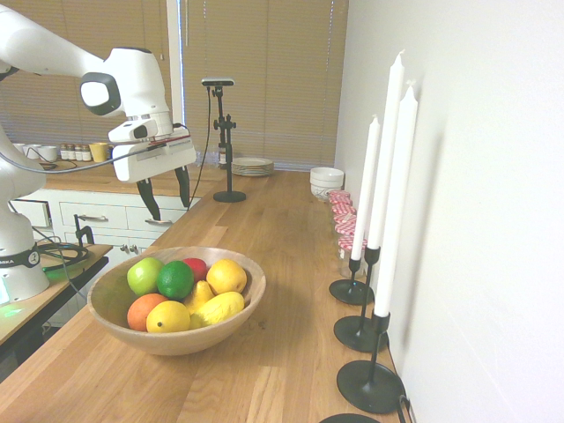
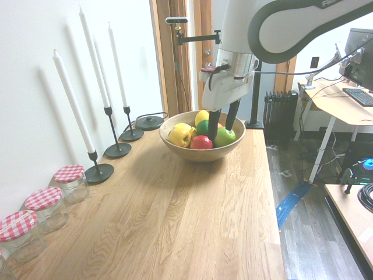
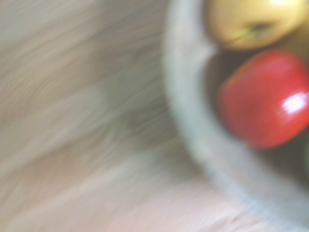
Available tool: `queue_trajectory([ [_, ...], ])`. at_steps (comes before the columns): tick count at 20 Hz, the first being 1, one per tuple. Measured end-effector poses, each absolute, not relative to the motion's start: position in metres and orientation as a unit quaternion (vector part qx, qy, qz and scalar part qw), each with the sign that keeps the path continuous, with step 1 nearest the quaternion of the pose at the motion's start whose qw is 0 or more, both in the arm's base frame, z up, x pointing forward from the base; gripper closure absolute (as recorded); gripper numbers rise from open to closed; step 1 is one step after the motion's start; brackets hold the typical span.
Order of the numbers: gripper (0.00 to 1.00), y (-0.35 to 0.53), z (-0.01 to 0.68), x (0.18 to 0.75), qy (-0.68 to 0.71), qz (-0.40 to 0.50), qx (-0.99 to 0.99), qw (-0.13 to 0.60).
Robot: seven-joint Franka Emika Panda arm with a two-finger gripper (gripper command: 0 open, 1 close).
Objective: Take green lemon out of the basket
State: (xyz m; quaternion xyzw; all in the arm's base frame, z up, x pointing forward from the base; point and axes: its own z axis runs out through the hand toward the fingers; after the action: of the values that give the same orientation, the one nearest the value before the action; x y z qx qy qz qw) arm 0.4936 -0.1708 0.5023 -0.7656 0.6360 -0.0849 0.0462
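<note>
Two fingers of the gripper (image 1: 164,196) stand wide apart, left of centre. Lower left, the green lemon (image 1: 175,280) nestles among fruit in the bowl (image 1: 249,310). The step seems to be approach (no grasp yet); next, probably align above it and descend.

Bright, washed-out exterior views; the wrist view is blurred, with perhaps glare on the red fruit (image 3: 263,99).

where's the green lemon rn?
In the first exterior view, the green lemon is in the basket, just right of the light-green apple, below the red fruit.
</note>
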Motion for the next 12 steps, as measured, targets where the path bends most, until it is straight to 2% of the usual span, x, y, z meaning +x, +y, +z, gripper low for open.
queue_trajectory([
  [6, 0.0, -0.235, 0.507, 0.506, 0.689, -0.087, -0.718, 0.039],
  [12, 0.0, -0.293, 0.514, 0.493, 0.727, -0.087, -0.68, 0.037],
])
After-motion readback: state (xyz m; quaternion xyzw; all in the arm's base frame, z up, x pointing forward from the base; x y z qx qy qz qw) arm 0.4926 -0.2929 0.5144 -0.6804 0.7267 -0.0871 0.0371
